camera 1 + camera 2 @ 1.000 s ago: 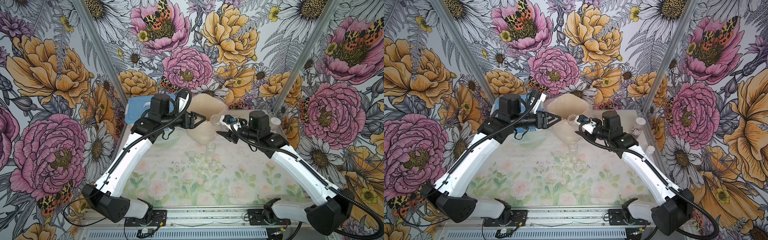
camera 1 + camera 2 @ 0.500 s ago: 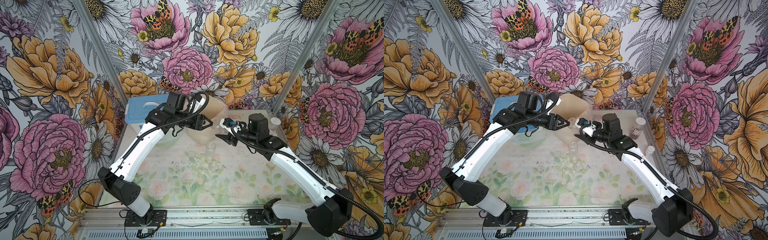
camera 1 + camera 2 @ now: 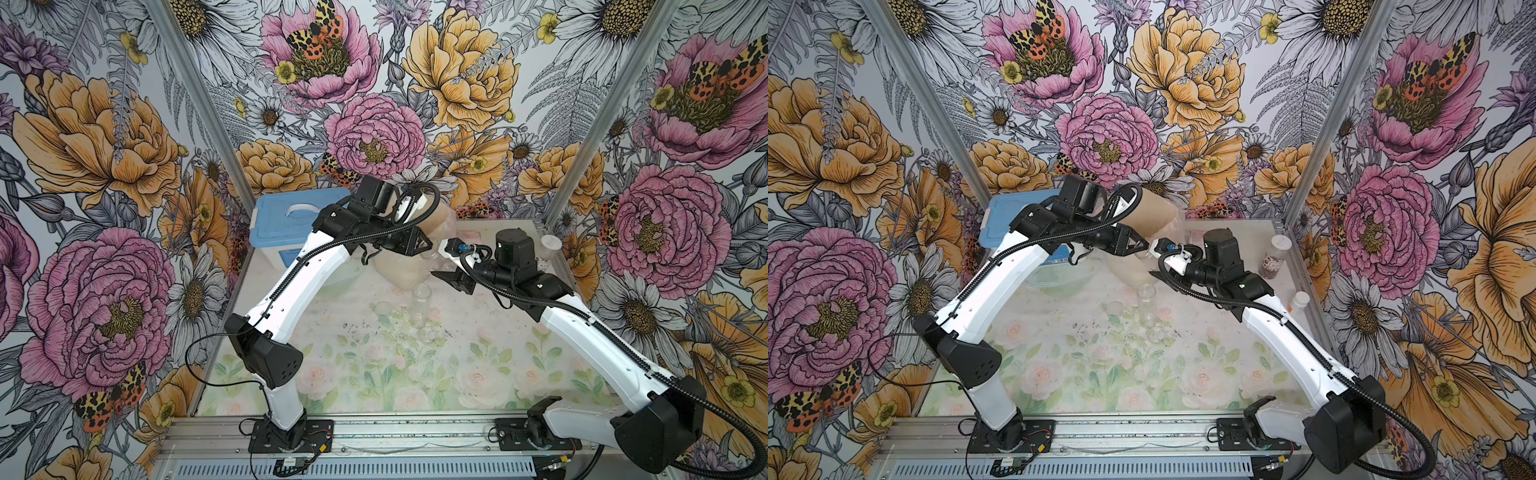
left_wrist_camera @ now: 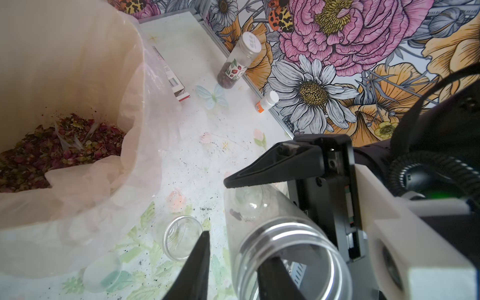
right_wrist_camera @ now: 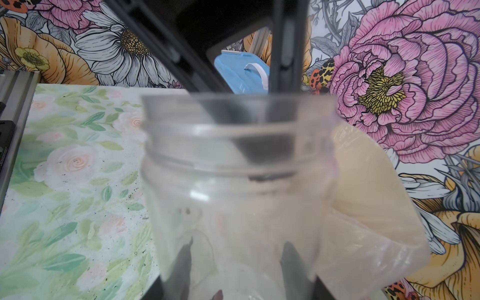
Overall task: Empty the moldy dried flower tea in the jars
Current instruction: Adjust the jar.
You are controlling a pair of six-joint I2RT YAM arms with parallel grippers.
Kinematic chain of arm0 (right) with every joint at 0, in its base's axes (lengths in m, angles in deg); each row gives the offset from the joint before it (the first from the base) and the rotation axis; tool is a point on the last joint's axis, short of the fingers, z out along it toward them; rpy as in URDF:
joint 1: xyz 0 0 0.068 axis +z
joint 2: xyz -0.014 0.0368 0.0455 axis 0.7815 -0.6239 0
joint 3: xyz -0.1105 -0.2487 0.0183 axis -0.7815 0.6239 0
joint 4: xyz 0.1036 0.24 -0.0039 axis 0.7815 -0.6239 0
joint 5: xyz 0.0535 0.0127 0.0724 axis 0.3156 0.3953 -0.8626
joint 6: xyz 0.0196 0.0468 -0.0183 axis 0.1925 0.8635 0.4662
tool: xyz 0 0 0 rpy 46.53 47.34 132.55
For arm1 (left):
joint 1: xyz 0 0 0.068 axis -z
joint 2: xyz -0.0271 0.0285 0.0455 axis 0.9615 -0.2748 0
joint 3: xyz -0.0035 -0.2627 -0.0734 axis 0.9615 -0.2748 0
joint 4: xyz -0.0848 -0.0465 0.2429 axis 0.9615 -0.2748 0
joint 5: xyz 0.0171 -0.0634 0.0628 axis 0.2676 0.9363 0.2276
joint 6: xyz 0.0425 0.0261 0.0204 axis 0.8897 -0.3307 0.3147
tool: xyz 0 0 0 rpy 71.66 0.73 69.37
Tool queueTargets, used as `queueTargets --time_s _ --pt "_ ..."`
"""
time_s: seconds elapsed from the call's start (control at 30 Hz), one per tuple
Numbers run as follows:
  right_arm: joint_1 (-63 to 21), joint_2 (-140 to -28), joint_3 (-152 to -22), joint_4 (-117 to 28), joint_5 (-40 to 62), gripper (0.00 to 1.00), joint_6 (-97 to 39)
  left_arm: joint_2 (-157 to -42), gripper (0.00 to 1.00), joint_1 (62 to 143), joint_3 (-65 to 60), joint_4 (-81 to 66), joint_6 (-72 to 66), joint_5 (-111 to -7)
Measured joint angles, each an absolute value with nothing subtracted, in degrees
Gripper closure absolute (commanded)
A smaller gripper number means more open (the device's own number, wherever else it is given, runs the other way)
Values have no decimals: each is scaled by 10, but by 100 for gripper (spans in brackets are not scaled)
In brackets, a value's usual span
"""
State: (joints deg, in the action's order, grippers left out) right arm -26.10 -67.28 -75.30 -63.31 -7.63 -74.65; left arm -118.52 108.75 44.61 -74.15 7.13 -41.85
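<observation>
The jar (image 4: pixel 259 207) is clamped by the right gripper (image 5: pixel 239 262); its rim is straddled by the left gripper (image 4: pixel 237 246), whose grip cannot be told. Released early, it could be dropped beneath both.

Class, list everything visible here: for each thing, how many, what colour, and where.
bin: one, beige, clear liner, back middle
dried flower tea: heap, dark red, inside bin
held clear jar: one, lidless, beside bin
standing clear jar: one, lidless, centre
clear lids: apparently two, beside standing jar
labelled jar: one, white lid, dark buds inside, back right
small bottle: one, white cap, orange label, right edge
storage box: one, white, blue lid, back left
carton: one, white, beside bin
table: one, pale rose print
left gripper: black, open, at held jar's mouth
right gripper: black, shut on held clear jar
</observation>
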Motion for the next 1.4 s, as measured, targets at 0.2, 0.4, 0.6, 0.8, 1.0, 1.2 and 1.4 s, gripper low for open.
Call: queueTargets --time_s 0.2,0.4,0.6,0.8,1.0,1.2,1.4 --pt "-260 -673 -748 -646 -59 98 -753 -1217 100 1093 473 -792 101 -445" --pt "-260 -676 -738 -651 -57 81 -755 -1232 100 1093 484 -814 106 -446" --pt "-258 -672 -738 -638 -52 42 -755 -1232 100 1093 501 -823 106 -448" --pt "-259 -634 -724 -613 -31 21 -730 -1233 100 1093 518 -826 103 -447" --pt "-268 -590 -708 -599 -29 12 -690 -1239 100 1079 541 -825 101 -447" --pt "-275 -570 -687 -593 -30 4 -616 -1263 100 1051 580 -815 96 -447" --pt "-279 -527 -661 -557 -7 1 -438 -1289 100 1013 629 -813 85 -447"
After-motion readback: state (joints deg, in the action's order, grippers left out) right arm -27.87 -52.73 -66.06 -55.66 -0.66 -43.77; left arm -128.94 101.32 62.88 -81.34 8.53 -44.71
